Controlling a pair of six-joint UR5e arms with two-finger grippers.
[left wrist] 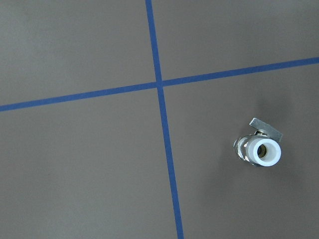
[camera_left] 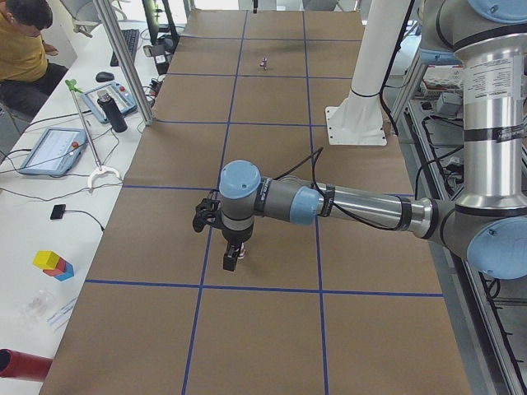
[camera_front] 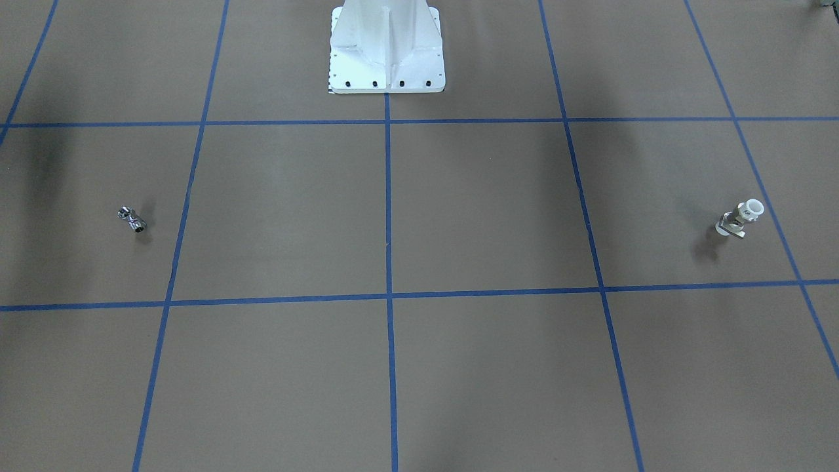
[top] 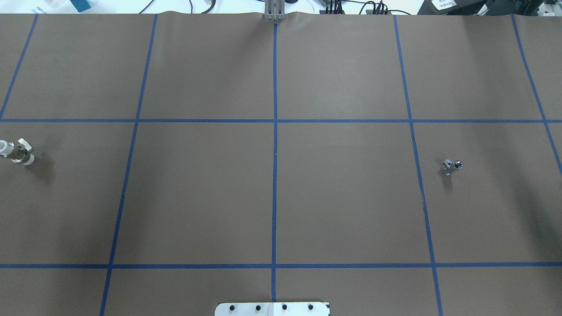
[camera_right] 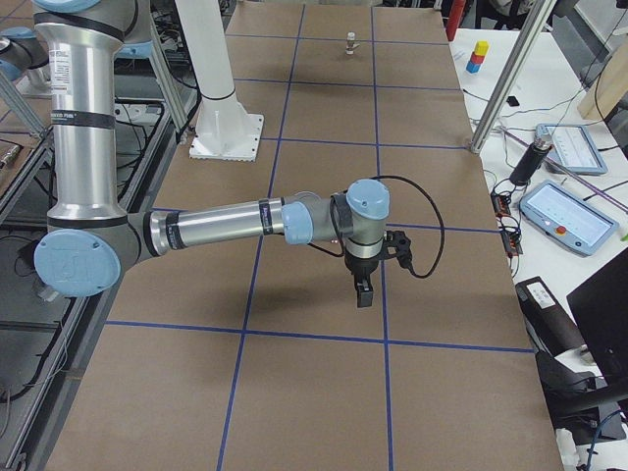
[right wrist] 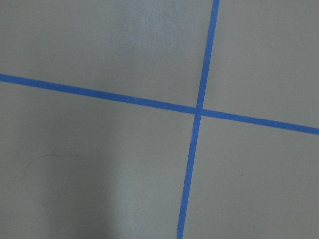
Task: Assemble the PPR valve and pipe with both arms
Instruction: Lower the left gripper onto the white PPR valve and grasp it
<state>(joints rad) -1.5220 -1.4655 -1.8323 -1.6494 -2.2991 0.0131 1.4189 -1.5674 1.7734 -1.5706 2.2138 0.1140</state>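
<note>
The PPR valve [top: 16,152], with a white collar and a flat tab, stands on the brown table at the far left of the overhead view. It also shows in the front view [camera_front: 739,219] and in the left wrist view [left wrist: 259,147], seen end-on. The pipe [top: 452,166], a short chrome piece, lies far to the right, and shows in the front view [camera_front: 131,219]. My left gripper [camera_left: 230,263] hangs over the table near the valve. My right gripper [camera_right: 364,293] hangs over the table on the pipe's side. I cannot tell whether either is open or shut.
Blue tape lines divide the brown table [top: 342,197] into squares. The white bolted pedestal [camera_front: 387,49] stands at the robot's side of the table. An operator [camera_left: 20,41] sits beside a desk with tablets along the table's far side.
</note>
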